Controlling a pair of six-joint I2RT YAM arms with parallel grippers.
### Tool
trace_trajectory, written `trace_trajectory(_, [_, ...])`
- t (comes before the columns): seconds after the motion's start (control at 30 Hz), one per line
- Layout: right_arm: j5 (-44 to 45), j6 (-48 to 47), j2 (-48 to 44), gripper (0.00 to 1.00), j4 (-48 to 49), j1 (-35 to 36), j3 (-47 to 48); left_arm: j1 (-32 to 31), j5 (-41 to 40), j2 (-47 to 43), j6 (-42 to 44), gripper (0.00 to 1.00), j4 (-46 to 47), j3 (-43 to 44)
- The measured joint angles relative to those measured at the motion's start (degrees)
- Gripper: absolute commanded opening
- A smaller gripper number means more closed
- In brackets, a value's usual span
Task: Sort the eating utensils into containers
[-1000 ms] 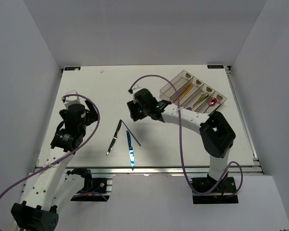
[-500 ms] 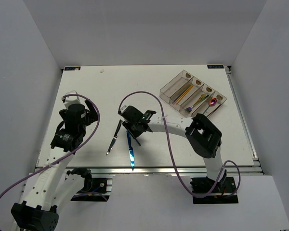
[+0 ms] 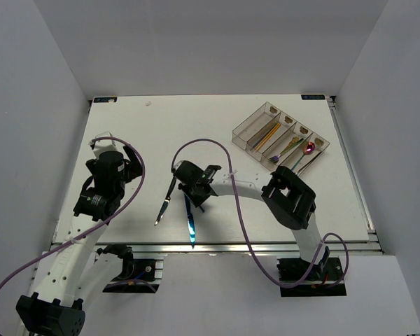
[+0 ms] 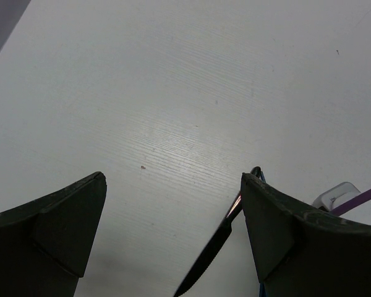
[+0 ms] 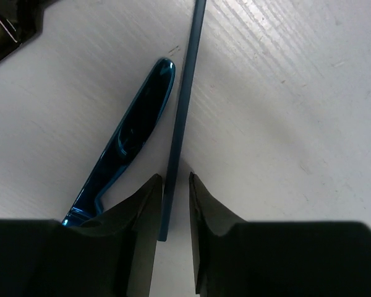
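In the right wrist view a thin dark-blue chopstick lies on the white table, and its near end runs between the fingers of my right gripper. The jaws stand narrowly apart around it, with a slit of table still showing on the right side. A shiny blue knife lies just left of it. From above, my right gripper is low over the blue knife and next to a black knife. My left gripper hovers wide open and empty, with the black knife near its right finger.
The smoky-grey tray of narrow compartments sits at the back right. It holds a gold utensil and a purple spoon among others. My left gripper stays at the table's left side. A purple cable loops over the right arm.
My right arm swung from near the tray down and left to the utensils at the table's front middle, and its jaws narrowed around the chopstick. The left arm stayed still.
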Motion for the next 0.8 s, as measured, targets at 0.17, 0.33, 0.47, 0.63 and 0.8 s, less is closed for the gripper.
trace_trajectory(0.17, [1.8,0.9,0.3,0.06,-0.3,0.0,0.3,0.0,0.0,0.0,0.0,0.98,0.0,0.0])
trace_trajectory(0.33, [4.0,1.8,0.4,0.0,-1.1,-0.1,0.5,0.0,0.0,0.0,0.0,0.98,0.0,0.0])
trace_trajectory(0.47, [4.3,3.1,0.2,0.0,-1.2,-1.2,0.5,0.0,0.0,0.0,0.0,0.98,0.0,0.0])
trace_trajectory(0.63, [3.0,5.9,-4.5,0.0,2.5,-6.1,-5.1,0.0,0.0,0.0,0.0,0.98,0.0,0.0])
trace_trajectory(0.8, [-0.3,12.0,-18.8,0.0,13.3,-14.5,-16.4,0.0,0.0,-0.2,0.0,0.98,0.0,0.0])
